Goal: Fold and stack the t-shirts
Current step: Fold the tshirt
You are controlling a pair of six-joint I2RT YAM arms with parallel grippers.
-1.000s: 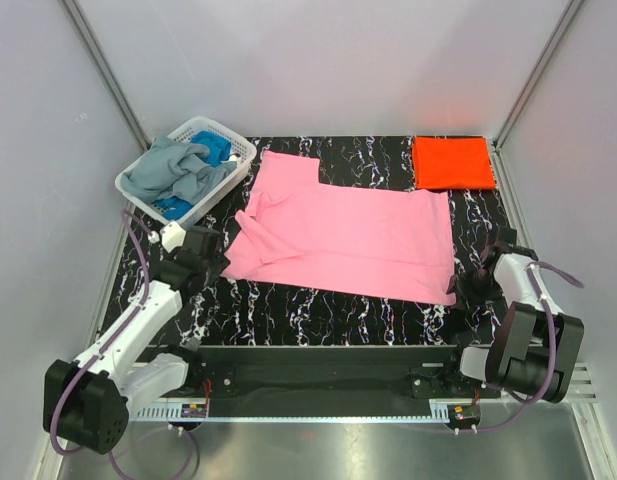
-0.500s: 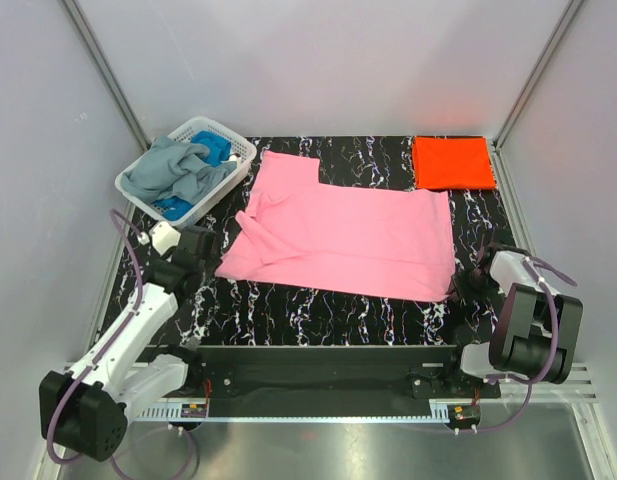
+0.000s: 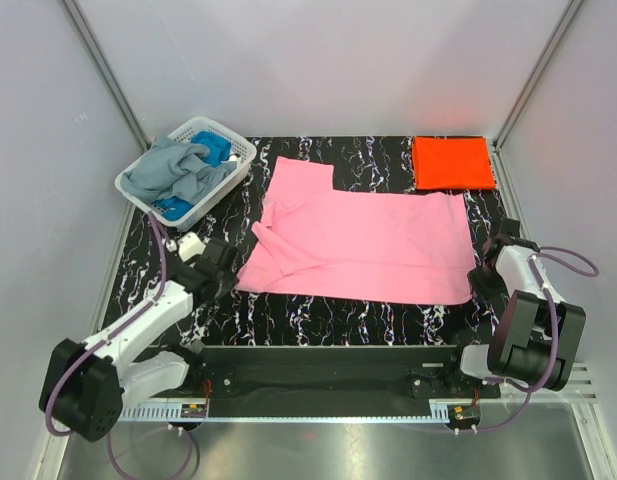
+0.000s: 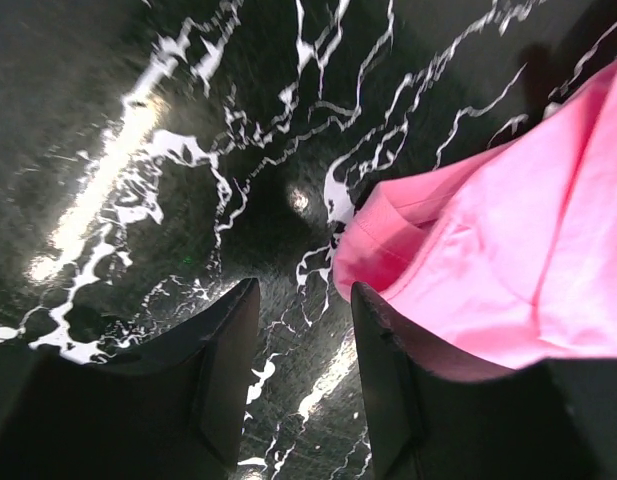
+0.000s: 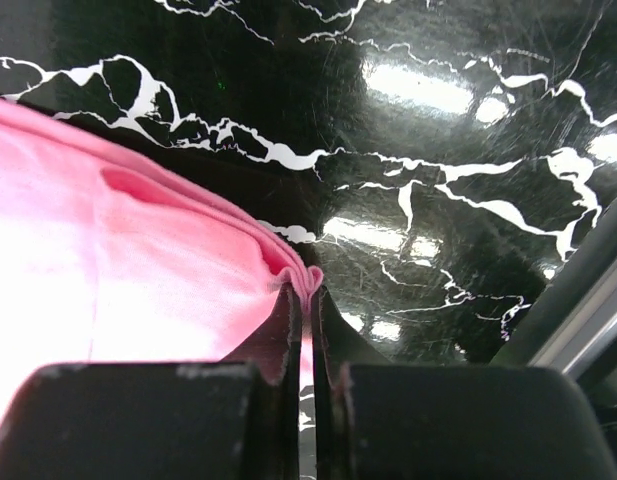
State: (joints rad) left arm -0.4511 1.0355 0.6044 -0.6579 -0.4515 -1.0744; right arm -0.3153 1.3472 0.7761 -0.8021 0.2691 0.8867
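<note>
The right gripper (image 5: 306, 292) had snapped shut and was pinching the pink shirt (image 3: 358, 245) by its corner at 4 o'clock. The shirt had slid a little toward 3 o'clock on the table (image 3: 318, 320). The left gripper (image 4: 303, 300) had come up to the corner at 8 o'clock. Its fingers were spread apart, with nothing between them yet. When it grabs too, the fold can probably start. The orange shirt (image 3: 452, 162) lay folded at 1 o'clock. The grey and blue shirts (image 3: 178, 170) sat in the basket (image 3: 245, 152) at 10 o'clock.

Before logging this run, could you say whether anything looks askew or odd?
The soft pink cloth t-shirt on the black marbled table is rumpled along its left edge; the right end effector pinches its near-right corner.
</note>
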